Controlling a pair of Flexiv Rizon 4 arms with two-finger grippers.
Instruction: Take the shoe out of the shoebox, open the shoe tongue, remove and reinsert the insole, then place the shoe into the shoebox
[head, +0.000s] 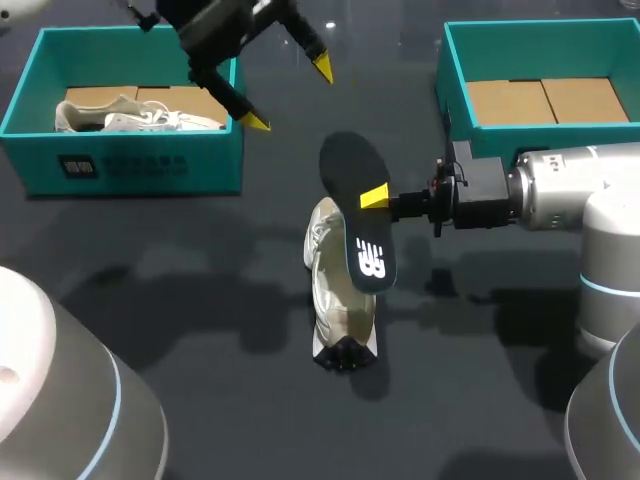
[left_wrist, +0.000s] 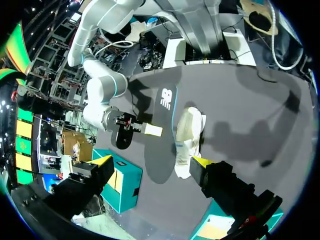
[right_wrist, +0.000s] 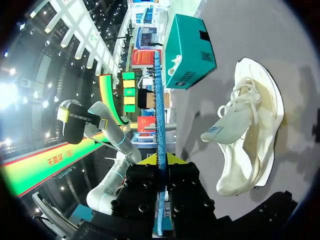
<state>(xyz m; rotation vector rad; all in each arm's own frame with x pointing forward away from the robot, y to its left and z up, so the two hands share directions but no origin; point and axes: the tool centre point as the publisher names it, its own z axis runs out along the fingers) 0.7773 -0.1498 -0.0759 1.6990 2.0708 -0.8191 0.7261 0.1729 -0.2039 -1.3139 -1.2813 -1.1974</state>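
- Presently, the insole (head: 358, 215) is held clear of the worktop (head: 200, 300) by the right fingers (head: 375, 197), which are closed flat on its side edge. It hangs above and just beside the shoe (head: 335, 300).
- The left fingers (head: 255, 121) are spread wide with nothing between them, and are held over the worktop near the left shoebox (head: 120, 170), well apart from the shoe.
- Risk: the shoe is steadied by nothing. If the insole is pressed in, the shoe is judged likely to slide or roll away rather than accept it.
- Risk: the insole is thin and gripped at one edge only, so it could buckle, pivot or slip once its end meets the opening.
- Risk: the tongue (right_wrist: 220, 132) could fall back and block entry.
- The insole is seen to be black with a white logo on one face. A blue edge is shown in the right wrist view.
- The shoe is pale cream with white laces left loose, and its tongue is folded outward. It lies on the worktop between the two teal boxes.
- A second pale shoe (head: 135, 115) is noted in the left shoebox. Only cardboard is seen in the right shoebox (head: 540, 45).
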